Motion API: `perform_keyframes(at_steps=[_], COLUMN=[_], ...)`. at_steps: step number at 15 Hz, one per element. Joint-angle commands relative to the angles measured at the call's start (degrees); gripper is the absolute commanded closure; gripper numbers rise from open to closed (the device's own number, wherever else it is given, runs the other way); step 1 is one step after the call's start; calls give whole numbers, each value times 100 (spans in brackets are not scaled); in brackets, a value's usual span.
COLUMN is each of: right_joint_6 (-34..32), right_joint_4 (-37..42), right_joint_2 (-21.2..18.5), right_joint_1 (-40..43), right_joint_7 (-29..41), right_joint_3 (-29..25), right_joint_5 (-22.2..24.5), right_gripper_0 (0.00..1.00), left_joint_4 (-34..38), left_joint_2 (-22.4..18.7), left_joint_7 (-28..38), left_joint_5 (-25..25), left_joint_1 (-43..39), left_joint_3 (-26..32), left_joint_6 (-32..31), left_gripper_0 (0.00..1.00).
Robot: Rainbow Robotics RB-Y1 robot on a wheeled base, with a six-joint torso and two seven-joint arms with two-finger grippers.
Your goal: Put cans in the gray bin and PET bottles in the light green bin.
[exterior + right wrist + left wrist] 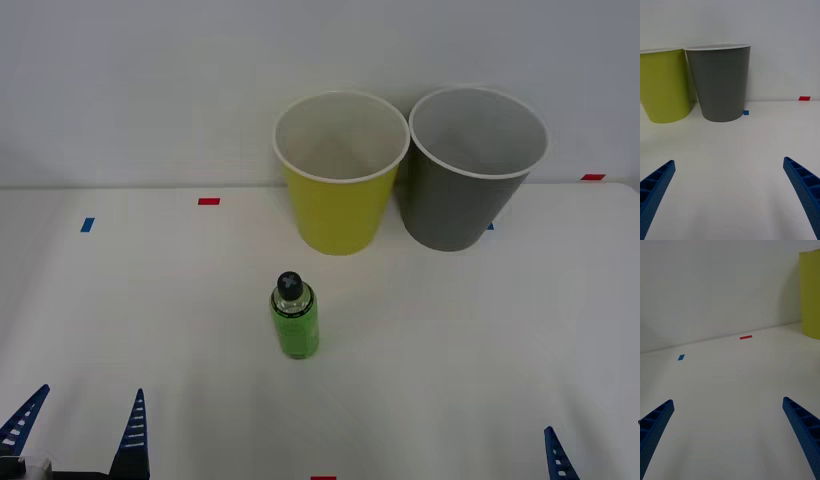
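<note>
A small clear PET bottle (295, 318) with a black cap and green label stands upright mid-table. Behind it stand the light green bin (335, 215) and, touching it on the right, the gray bin (455, 210); both are upright and look empty. The cans are out of view. My left gripper (80, 432) is open at the near left edge, well short of the bottle. My right gripper (730, 187) is open at the near right, facing the gray bin (720, 90) and the light green bin (664, 88). The left wrist view catches the light green bin (810, 296) at its edge.
The white table (480, 340) ends at a white wall just behind the bins. Small red tape marks (208, 201) and blue tape marks (87, 225) lie flat on the surface. Open room lies all around the bottle.
</note>
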State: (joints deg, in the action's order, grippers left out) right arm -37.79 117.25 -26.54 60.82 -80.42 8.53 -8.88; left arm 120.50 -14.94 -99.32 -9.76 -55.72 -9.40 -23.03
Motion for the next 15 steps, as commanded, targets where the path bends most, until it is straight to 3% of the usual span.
perform_keyframes(at_steps=[1, 15], right_joint_6=[0, 0], right_joint_4=[0, 0], right_joint_2=[0, 0], right_joint_1=[0, 0], right_joint_7=[0, 0], right_joint_3=[0, 0], right_joint_5=[0, 0], right_gripper_0=[0, 0], left_joint_4=[0, 0], left_joint_2=[0, 0], left_joint_7=[0, 0], left_joint_5=[0, 0], left_joint_1=[0, 0], left_joint_3=[0, 0], left_joint_6=[0, 0], left_gripper_0=[0, 0])
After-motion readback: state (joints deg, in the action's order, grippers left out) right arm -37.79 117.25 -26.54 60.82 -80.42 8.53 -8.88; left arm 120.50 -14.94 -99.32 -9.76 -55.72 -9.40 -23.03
